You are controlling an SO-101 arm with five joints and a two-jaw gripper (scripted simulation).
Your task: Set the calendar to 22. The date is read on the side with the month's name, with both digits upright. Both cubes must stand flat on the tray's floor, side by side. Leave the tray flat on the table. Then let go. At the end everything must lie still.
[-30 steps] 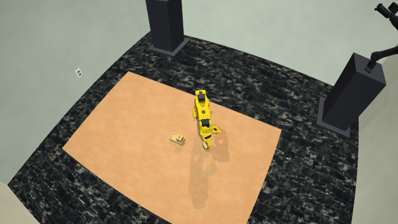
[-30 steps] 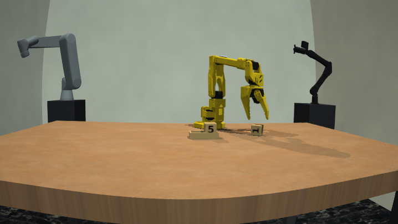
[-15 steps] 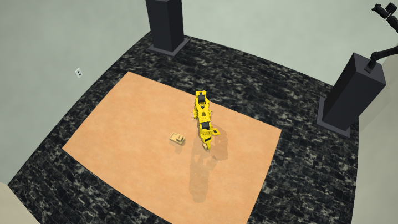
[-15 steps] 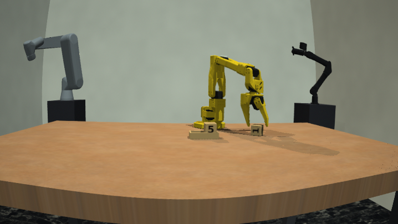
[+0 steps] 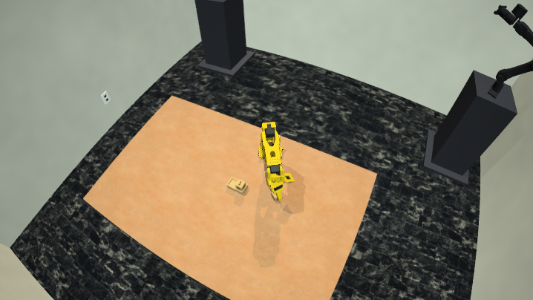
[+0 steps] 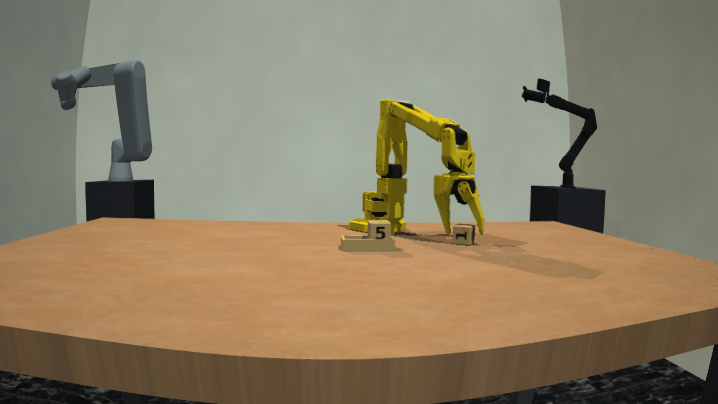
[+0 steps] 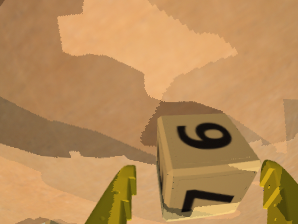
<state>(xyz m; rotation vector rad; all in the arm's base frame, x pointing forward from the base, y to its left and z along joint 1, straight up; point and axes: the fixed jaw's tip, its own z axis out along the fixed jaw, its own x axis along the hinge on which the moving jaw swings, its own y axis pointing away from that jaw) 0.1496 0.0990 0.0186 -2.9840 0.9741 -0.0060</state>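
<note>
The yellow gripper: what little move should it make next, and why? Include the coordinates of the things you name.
I would lower the yellow gripper (image 5: pixel 276 200) (image 6: pixel 465 233) (image 7: pixel 199 186) slightly, keeping its jaws apart, before closing. The loose pale wooden cube (image 6: pixel 462 234) (image 7: pixel 200 165) stands on the table, while the wrist view shows the fingertips wider apart than the cube, which seems nearer the right-hand fingertip in that picture, so centring may help too.

The pale wooden tray (image 5: pixel 231 186) (image 6: pixel 367 245) carries one cube (image 5: pixel 240 183) (image 6: pixel 379 230) showing 5; another cube (image 5: pixel 275 195) (image 6: pixel 462 234) (image 7: pixel 207 162), its 1 sideways, sits apart.

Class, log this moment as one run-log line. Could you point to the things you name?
pincer (image 5: pixel 276 200) (image 6: pixel 465 234) (image 7: pixel 199 187): open, lowered by loose cube (image 6: pixel 462 234) (image 7: pixel 207 162) | other cube (image 5: pixel 241 183) (image 6: pixel 379 230): in tray (image 5: pixel 231 186) (image 6: pixel 369 244) | 22: unset
</note>
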